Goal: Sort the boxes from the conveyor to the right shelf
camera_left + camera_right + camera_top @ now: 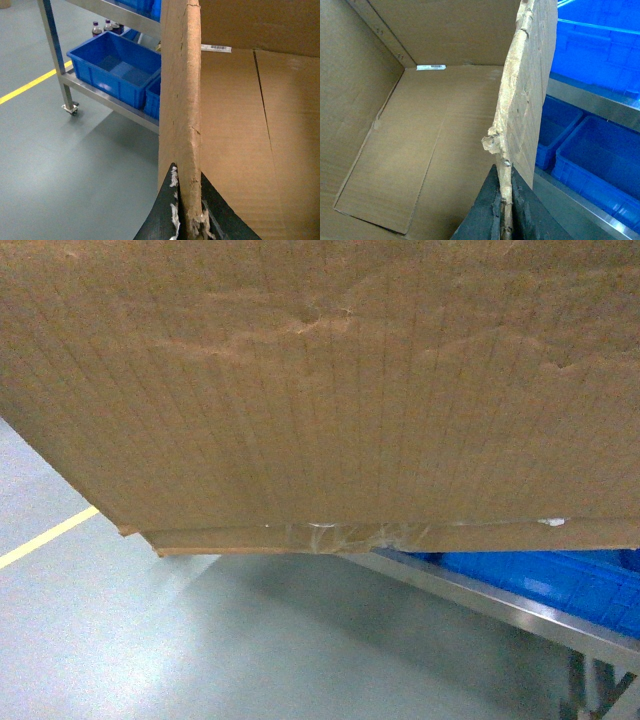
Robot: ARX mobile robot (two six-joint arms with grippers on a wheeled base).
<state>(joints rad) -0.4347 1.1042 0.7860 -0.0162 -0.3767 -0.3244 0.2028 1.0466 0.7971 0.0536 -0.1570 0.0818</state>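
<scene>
While both fingers (172, 210) pinch the box (300, 390), grey floor (150, 640) lies below.

A grey-green floor (250, 640) runs under everything, with a yellow line (45, 537) painted across it at the left. On the floor stands a metal rack (55, 60) — one leg ends in a small caster (71, 108). Its lower shelf (115, 102) carries blue crates (112, 70) set side by side, touching; a few bottles (102, 27) stand behind them. In the right wrist view more blue crates (600, 175) sit on a steel shelf (560, 200), with another rail (595, 97) above.
</scene>
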